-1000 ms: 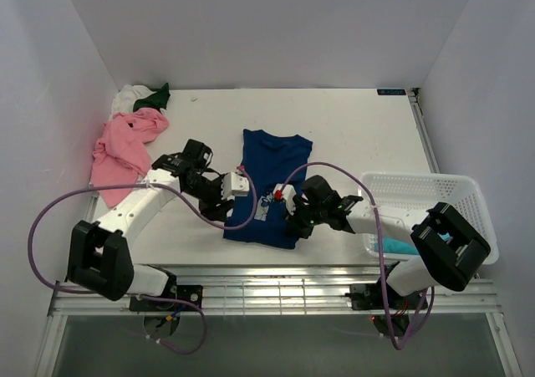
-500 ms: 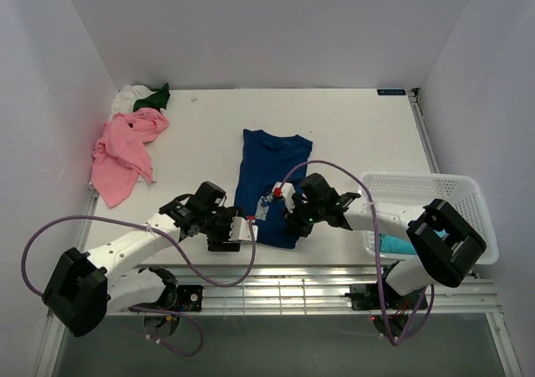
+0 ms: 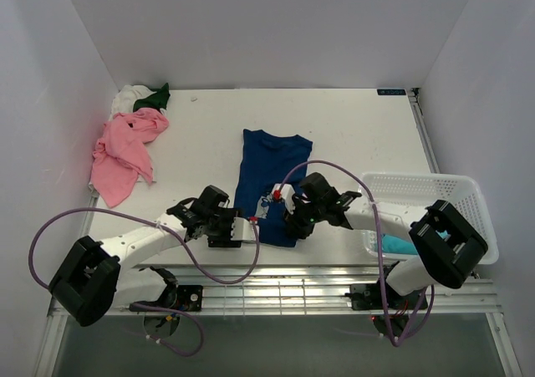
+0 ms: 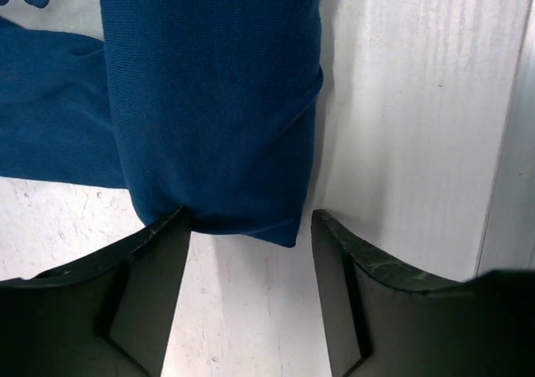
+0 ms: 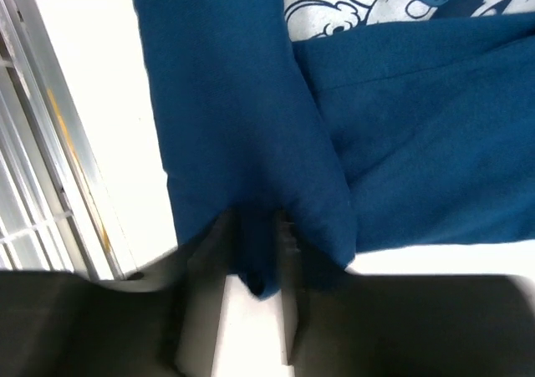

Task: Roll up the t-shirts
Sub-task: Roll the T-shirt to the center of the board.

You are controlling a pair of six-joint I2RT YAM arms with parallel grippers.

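The navy t-shirt (image 3: 272,172) lies folded narrow mid-desk (image 3: 359,135), collar at 12 o'clock. At its 7 o'clock hem corner the left hand (image 4: 251,222) is spread, cloth between the tips. At 5 o'clock the right hand (image 5: 251,226) is slightly open around a hem fold. The pale cartoon print (image 5: 368,1) is cut off by the frame edge.

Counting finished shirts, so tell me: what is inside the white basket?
A bit of teal cloth shows inside the basket, at its near side. The right arm covers part of the basket, so anything else under it cannot be seen.
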